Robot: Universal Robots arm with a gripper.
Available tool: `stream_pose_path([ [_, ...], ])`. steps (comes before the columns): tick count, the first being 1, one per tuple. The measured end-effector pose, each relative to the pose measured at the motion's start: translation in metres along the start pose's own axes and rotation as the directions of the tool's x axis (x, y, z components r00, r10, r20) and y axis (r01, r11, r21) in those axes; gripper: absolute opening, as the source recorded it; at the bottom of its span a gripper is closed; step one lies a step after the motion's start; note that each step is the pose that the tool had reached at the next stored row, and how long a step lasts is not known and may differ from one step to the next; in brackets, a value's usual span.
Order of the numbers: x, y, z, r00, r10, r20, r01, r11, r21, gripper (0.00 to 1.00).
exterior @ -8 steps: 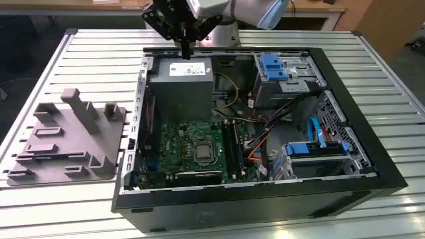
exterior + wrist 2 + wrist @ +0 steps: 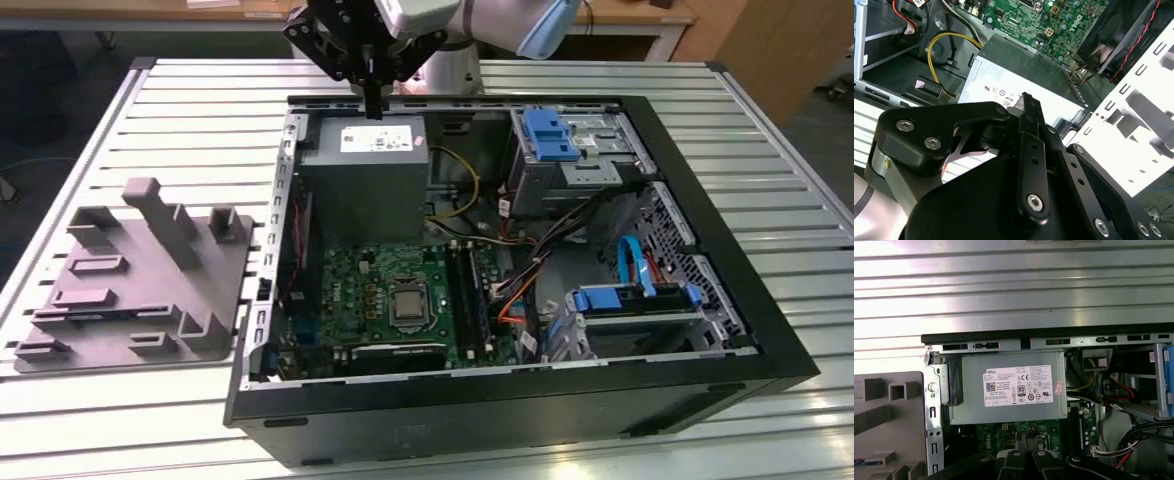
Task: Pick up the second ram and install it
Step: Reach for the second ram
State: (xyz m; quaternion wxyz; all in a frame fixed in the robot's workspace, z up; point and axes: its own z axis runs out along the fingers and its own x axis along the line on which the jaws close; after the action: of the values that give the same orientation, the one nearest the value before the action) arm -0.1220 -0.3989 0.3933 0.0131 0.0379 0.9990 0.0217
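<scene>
– Above the far edge of the power supply (image 2: 360, 190) we see the gripper (image 2: 374, 100) hanging, pointed down, at the back of the open case (image 2: 507, 425). Do we see anything in it?
– No. Its jaws look pressed together with nothing between them. In the second wrist view the black fingers (image 2: 1029, 150) sit side by side over the supply's labelled top.
– And where do we place the ram?
– We find a thin blue strip, the ram (image 2: 865, 460) as far as we can tell, lying in the grey holder (image 2: 134, 290) in the first wrist view. So little of it shows that we cannot make out its chips.
– Where does the holder stand?
– On the slatted tabletop (image 2: 200, 110), just beside the case on the exterior view's left, well apart from the gripper.
– What of the motherboard (image 2: 380, 285)?
– It lies green on the case floor, with long black slots (image 2: 463, 290) along its side toward the exterior view's right. We cannot tell whether a stick sits in any of them.
</scene>
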Motion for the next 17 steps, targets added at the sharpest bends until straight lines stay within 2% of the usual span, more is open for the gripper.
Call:
stream_pose_path([
  [6, 0.0017, -0.0001, -0.0001, 1.0000, 0.000, 0.0000, 0.000, 1.0000, -0.0001, 0.10],
  [17, 0.0173, -0.0013, -0.0005, 1.0000, 0.000, -0.0001, 0.000, 1.0000, -0.0013, 0.10],
])
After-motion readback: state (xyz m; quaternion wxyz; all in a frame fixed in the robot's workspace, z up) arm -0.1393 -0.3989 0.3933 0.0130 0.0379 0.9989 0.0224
